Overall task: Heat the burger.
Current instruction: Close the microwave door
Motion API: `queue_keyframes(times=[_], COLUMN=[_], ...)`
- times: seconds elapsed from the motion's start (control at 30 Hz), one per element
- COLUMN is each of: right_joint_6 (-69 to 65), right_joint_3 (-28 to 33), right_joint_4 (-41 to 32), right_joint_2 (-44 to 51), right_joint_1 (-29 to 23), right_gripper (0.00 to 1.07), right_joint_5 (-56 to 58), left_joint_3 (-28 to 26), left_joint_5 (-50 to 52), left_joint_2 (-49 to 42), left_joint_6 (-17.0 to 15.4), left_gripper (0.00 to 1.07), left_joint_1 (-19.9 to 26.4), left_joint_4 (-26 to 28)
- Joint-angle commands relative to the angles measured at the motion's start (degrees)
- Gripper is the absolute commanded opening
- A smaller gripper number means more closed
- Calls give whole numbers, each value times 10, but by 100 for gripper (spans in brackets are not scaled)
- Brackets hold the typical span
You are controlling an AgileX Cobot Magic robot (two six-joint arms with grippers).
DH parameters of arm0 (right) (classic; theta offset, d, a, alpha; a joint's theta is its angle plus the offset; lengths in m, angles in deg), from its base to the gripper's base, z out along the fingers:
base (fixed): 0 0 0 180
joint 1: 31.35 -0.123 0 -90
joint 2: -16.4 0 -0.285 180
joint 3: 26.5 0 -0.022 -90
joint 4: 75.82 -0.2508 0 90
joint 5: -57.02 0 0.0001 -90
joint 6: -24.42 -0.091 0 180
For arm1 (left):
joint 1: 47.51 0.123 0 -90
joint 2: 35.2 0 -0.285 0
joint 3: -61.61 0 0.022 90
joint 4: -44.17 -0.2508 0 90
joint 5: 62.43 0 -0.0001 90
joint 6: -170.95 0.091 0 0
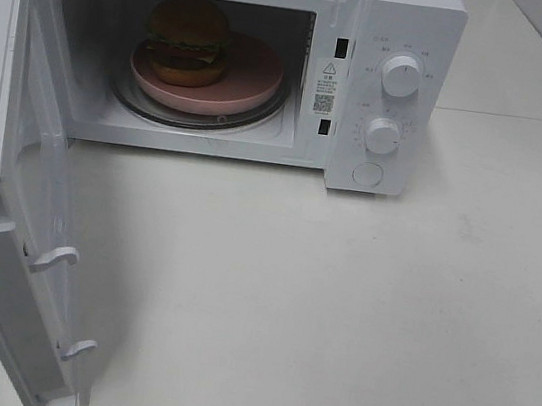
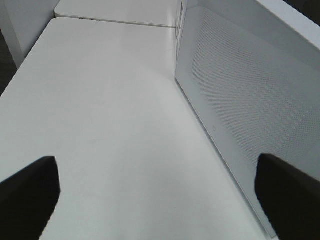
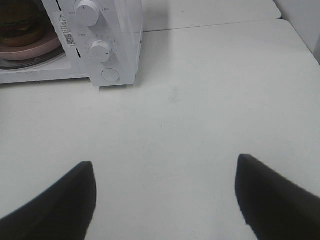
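Note:
The burger (image 1: 186,40) sits on the left part of a pink plate (image 1: 252,84) on the glass turntable inside the white microwave (image 1: 408,20). The microwave door (image 1: 35,190) stands wide open to the left. In the right wrist view the burger (image 3: 20,27) and the plate (image 3: 35,49) show partly inside the cavity. Neither gripper shows in the exterior high view. My left gripper (image 2: 160,195) is open and empty over the table beside the door's outer face (image 2: 250,100). My right gripper (image 3: 165,200) is open and empty over the table, in front of and to the right of the microwave.
Two white knobs (image 1: 402,75) (image 1: 382,136) and a round button (image 1: 367,174) sit on the microwave's right panel. The white table (image 1: 336,313) spreads in front. A second table joins at the back (image 3: 210,12).

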State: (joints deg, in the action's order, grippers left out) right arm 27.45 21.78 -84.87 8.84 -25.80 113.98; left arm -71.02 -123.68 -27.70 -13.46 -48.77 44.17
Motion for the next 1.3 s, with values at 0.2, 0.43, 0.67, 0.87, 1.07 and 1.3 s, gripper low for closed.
queue_keyframes(times=[0.2, 0.43, 0.67, 0.87, 1.07, 1.3], right_joint_6=[1, 1, 1, 1, 1, 1], right_joint_3=[4, 4, 4, 4, 4, 4], right_joint_4=[1, 1, 1, 1, 1, 1], right_joint_2=[15, 15, 15, 15, 15, 15], right_joint_1=[4, 4, 4, 4, 4, 4], right_gripper=[76, 76, 76, 76, 76, 76], right_joint_5=[-3, -3, -3, -3, -3, -3], left_joint_3=[-32, -30, -11, 58, 119, 186], left_joint_5=[43, 98, 191, 353, 505, 689], left_joint_2=[32, 115, 202, 248, 283, 359], left_joint_6=[0, 0, 2, 3, 7, 15], left_gripper=[90, 43, 0, 0, 0, 0], left_joint_1=[2, 2, 2, 2, 2, 2], left_joint_4=[-6, -56, -58, -65, -70, -75])
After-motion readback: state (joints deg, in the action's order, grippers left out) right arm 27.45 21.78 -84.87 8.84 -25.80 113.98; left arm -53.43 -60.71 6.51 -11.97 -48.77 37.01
